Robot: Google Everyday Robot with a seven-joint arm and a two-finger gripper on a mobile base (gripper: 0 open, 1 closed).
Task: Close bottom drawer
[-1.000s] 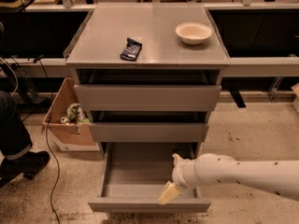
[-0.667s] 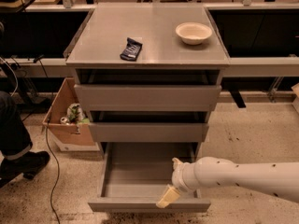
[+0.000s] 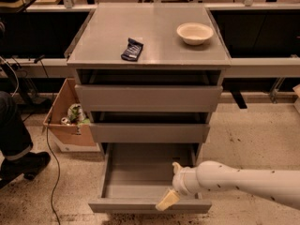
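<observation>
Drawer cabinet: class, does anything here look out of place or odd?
Yes: the bottom drawer is pulled far out, while the middle drawer and top drawer stick out only slightly. The gripper sits at its front edge, right of centre.

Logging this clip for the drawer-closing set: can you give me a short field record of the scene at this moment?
bottom drawer: pulled far out, not yet closed
middle drawer: pushed in much further
top drawer: pushed in much further
gripper: at the bottom drawer's front edge, right of its centre
cabinet top: holds a bowl and a dark packet
floor beside cabinet: cardboard box at picture left
</observation>
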